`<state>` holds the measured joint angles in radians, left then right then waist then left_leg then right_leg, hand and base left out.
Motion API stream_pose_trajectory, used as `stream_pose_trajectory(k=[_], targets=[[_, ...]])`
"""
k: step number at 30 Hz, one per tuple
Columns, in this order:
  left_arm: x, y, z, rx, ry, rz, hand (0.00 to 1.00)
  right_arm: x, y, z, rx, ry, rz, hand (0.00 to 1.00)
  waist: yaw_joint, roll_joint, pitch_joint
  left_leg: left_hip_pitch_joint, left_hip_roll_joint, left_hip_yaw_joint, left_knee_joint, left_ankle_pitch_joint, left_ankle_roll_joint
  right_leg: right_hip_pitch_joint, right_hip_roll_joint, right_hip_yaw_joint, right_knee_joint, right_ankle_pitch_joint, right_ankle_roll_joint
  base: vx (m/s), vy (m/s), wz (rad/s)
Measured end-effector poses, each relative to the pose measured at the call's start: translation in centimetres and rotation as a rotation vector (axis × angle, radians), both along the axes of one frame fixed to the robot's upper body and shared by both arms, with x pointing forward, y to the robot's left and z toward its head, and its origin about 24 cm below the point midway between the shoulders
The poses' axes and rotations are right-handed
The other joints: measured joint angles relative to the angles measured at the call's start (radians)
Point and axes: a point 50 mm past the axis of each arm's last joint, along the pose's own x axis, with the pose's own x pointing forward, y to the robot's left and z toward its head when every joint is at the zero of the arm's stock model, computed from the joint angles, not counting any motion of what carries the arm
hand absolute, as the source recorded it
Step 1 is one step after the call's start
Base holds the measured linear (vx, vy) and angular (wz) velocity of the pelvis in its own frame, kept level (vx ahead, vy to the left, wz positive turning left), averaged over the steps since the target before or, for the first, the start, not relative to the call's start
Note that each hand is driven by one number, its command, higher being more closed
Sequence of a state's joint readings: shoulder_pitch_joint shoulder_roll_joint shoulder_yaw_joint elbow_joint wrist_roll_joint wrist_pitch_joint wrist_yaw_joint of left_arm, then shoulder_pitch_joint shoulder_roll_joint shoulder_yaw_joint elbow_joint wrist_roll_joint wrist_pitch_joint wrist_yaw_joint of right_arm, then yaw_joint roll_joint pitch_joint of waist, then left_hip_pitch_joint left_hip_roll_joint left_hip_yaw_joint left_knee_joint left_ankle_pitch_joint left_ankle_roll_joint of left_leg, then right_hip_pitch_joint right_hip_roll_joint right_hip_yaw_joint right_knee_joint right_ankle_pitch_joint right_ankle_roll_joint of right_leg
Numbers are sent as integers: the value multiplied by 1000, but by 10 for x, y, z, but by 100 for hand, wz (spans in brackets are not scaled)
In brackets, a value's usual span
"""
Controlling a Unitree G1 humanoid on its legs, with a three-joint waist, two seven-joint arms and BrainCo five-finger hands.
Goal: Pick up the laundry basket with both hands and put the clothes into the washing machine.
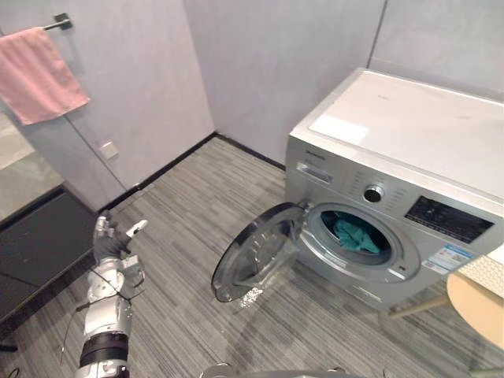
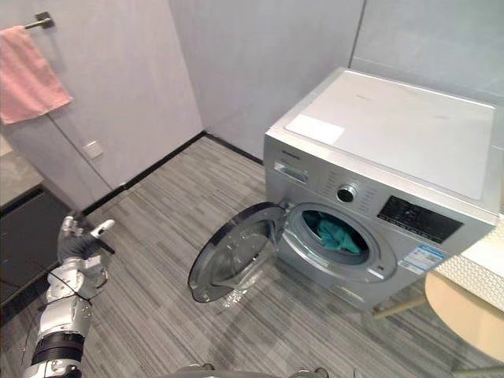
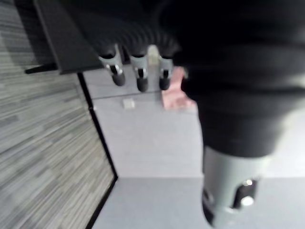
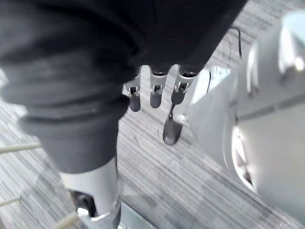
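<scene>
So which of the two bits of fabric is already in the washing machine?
The teal garment, bunched inside the washing machine past its open door. The pink towel hangs on a wall rail instead.

The washing machine (image 1: 417,126) wears a satin silver front and a smooth white top, its open door (image 1: 252,256) glossy and see-through. Soft teal cloth (image 1: 356,235) lies in its drum; the floor (image 1: 189,213) before it looks matt and streaked.
</scene>
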<state>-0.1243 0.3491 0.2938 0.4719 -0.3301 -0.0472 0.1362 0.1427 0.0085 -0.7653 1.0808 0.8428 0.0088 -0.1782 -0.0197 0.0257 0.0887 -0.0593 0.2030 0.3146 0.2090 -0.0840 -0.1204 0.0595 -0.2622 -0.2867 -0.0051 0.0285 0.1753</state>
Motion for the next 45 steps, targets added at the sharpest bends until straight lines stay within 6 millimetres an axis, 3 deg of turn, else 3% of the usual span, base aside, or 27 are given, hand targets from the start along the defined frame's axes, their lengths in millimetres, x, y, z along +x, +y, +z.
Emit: stream_pose_trajectory(k=[3,8,10,16,20,29,32,34,37,40,43,44,45], targets=[[21,-6,3,-4,11,-43,0,1,4,-2,21,9,2,0,-14,-21,41,-59,23,3,17,8,-6,-57,20,10,8,18,-13,-80,-37,-13],[67,-9,32,33,-1,-95,0,54,5,3,11,-112,39,0,-21,-91,169,-199,71,3,111,9,-4,-186,51,44,39,49,-26,-94,-9,-19],[79,-12,43,38,-16,-107,0,67,6,6,1,-149,46,0,-22,-107,200,-242,83,4,132,7,-2,-223,58,50,40,59,-30,-83,-3,-17],[109,-33,78,90,-79,-194,0,95,4,18,-58,-264,44,0,-20,-115,286,-328,141,8,221,-18,3,-293,93,73,59,71,-36,-62,-17,-18],[126,-68,89,60,-128,-277,0,108,-4,29,-116,-342,31,0,-20,-117,313,-379,165,19,266,-38,8,-353,102,95,91,71,-36,-47,-8,-19],[127,-120,66,81,-60,-435,0,120,-9,46,-183,-447,33,0,9,-113,321,-330,168,110,260,-46,19,-390,76,131,149,62,-26,-5,-17,-13],[124,-148,57,93,-34,-525,0,123,-11,50,-200,-468,49,0,-3,-114,321,-302,160,165,253,-64,20,-408,59,169,161,54,-14,-62,35,-33],[119,-177,46,46,-19,-605,0,122,-14,54,-223,-482,61,0,-19,-114,320,-255,147,238,230,-69,16,-427,44,211,167,55,-12,-14,45,-59],[109,-202,31,-68,-7,-507,0,112,-16,54,-242,-481,81,0,-36,-109,316,-166,163,380,204,-78,1,-458,52,280,176,53,-14,23,16,-75],[107,-205,32,-155,-37,-404,0,99,-23,54,-265,-457,81,0,-55,-103,311,-114,185,521,179,-61,-36,-493,59,303,177,53,-12,31,-55,-54],[110,-198,40,-223,-76,-295,0,99,-29,56,-283,-462,89,0,-85,-107,309,-87,213,624,168,-44,-66,-516,78,323,153,54,-8,-38,-91,-44],[111,-192,44,-255,-92,-247,0,100,-31,57,-290,-472,96,0,-90,-108,308,-70,214,664,139,-38,-74,-513,85,326,108,34,39,-71,-100,-73],[112,-183,48,-280,-112,-201,0,106,-32,57,-285,-479,90,0,-92,-97,306,-67,227,692,96,-29,-85,-554,113,344,211,29,28,-41,-96,-67]])
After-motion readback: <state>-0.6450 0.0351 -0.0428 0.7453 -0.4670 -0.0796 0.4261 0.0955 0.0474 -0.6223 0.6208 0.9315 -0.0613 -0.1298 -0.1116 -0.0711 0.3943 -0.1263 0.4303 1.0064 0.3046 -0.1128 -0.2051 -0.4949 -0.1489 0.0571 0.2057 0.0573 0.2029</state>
